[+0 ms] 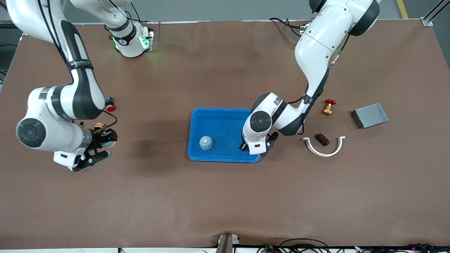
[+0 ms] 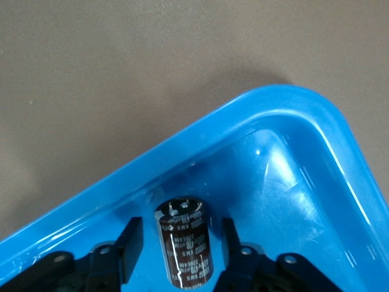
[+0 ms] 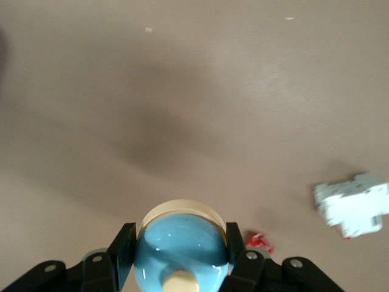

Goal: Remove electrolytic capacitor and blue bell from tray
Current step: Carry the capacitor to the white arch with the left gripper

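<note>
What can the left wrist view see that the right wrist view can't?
Only the left wrist view: the blue tray and a dark capacitor in its corner, with the left gripper open around it, a gap on each side.

Only the right wrist view: the blue bell gripped by the right gripper above bare table, plus a white plastic block and a small red thing on the table.

Both: the brown table and a pair of black fingers.

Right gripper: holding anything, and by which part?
Yes. The right gripper holds a blue bell, its fingers clamped on opposite sides of the dome just above the cream base, over bare table.
</note>
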